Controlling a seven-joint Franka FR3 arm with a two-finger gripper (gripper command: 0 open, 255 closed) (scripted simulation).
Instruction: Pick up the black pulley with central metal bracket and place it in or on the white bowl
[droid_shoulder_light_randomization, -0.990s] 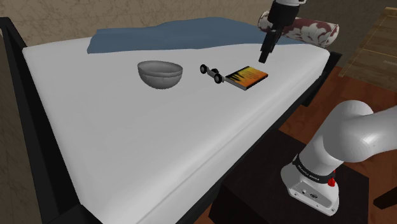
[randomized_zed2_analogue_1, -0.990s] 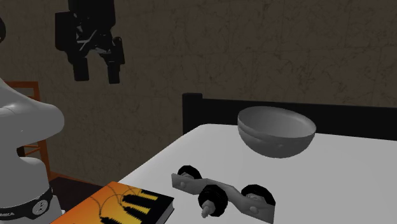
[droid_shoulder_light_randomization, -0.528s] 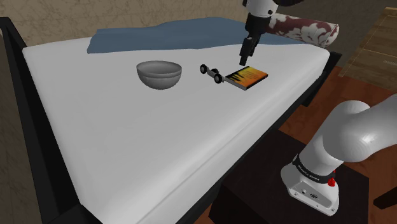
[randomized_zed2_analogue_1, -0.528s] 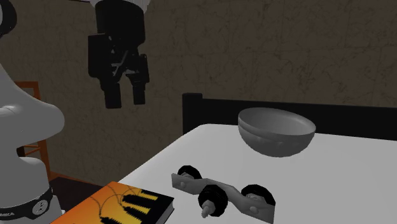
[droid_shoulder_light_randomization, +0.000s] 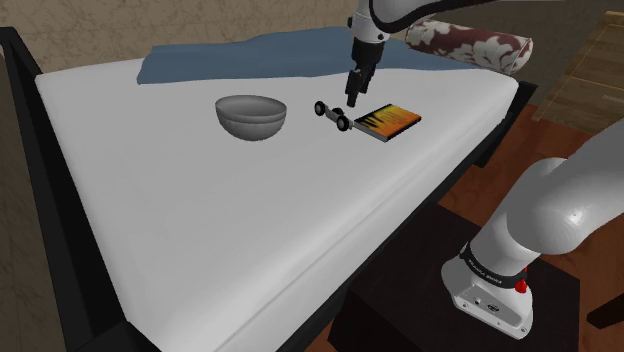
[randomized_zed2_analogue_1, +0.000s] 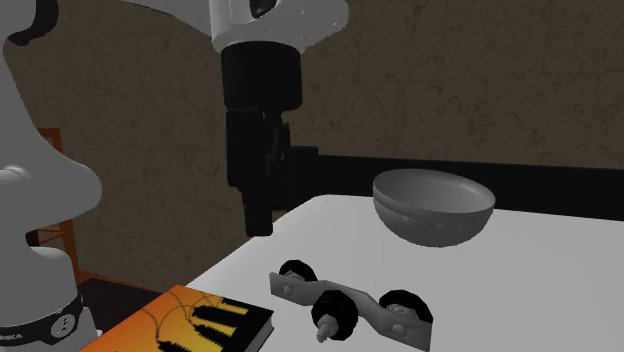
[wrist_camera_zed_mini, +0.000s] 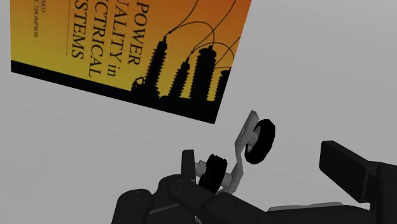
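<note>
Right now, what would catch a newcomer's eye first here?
The black gripper hangs open above the black-wheeled pulley on the white bed. Beside the pulley lies a bright orange book, and on its other side sits a grey bowl.

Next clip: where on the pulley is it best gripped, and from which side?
The grey bar, across its narrow width, between two wheels. Come straight down: the pulley lies flat on the bed, and the round wheels would likely slip from the open pincer.
</note>
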